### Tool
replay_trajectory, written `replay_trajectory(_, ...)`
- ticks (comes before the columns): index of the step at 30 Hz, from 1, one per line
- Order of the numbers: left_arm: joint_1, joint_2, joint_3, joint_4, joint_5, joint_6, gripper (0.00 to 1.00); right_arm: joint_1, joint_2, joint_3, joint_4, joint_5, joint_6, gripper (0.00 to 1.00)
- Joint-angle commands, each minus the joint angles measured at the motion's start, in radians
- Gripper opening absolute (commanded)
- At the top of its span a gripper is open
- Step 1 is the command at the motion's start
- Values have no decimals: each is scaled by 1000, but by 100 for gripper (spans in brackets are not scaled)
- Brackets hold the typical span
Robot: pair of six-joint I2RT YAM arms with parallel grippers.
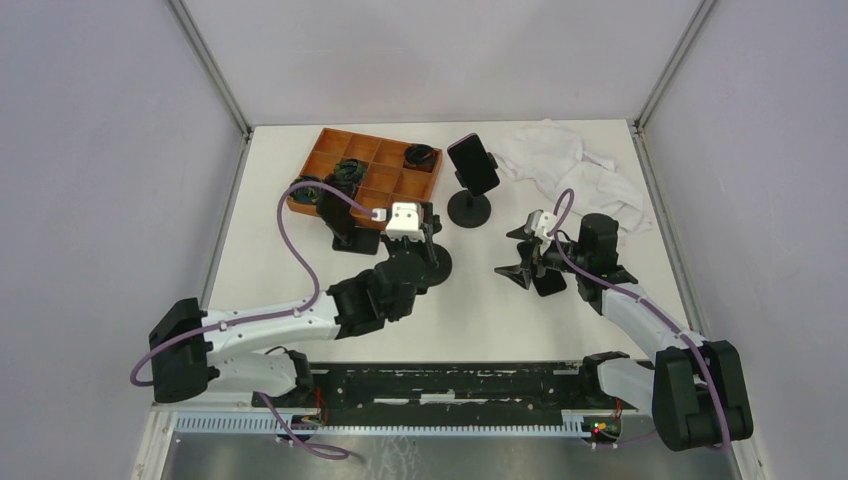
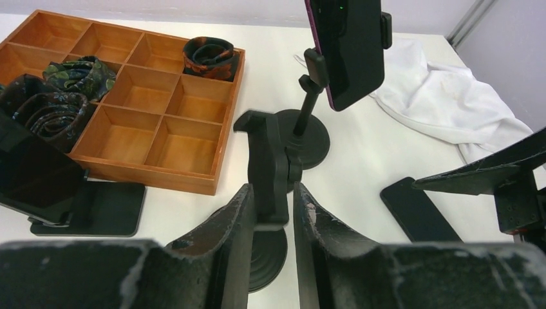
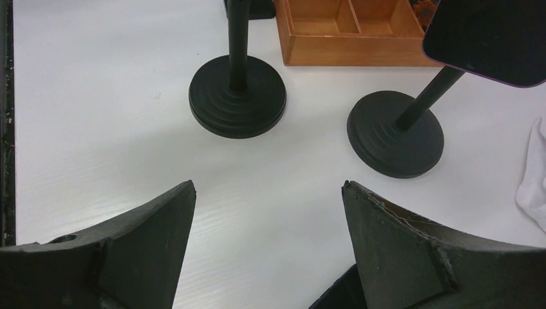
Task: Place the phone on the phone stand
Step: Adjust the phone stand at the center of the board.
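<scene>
A black phone [image 2: 418,212] lies flat on the white table, its corner showing in the right wrist view [image 3: 335,297]. My right gripper [image 1: 512,252] hovers well above it, open wide [image 3: 268,187], with nothing between the fingers. An empty black phone stand [image 2: 267,161] with a round base [image 3: 237,96] stands mid-table. My left gripper [image 2: 273,190] straddles its upright clamp head with the jaws a little apart. The left finger is against the clamp, and a thin gap shows on the right side. In the top view the left gripper [image 1: 430,238] is over that stand.
A second round-base stand [image 1: 470,208] behind holds a purple-edged phone [image 2: 348,45]. A wooden compartment tray [image 2: 154,138] with rolled ties sits at the back left. A dark phone rests on a flat stand [image 2: 96,209] in front of it. A white cloth [image 1: 575,165] lies at the back right.
</scene>
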Motion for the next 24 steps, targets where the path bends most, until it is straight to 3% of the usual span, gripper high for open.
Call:
replay_trajectory(1,0,-62,54,-80,40,-36,35,-8,3,40,-1,4,-18,90)
replay_trajectory(12,13,-262,34,-212,253,90,43,-15,6,40,-4,4,-21,90)
replay_trajectory(18,132,-342,6,-285,558,80,46,-15,11,40,-4,4,-21,91)
replay_trajectory(21,238,-325,7,-292,760,38,53,-16,10,40,-5,6,-22,91)
replay_trajectory(24,287,-289,23,-301,815,-2,69,-18,9,41,-6,7,-22,91)
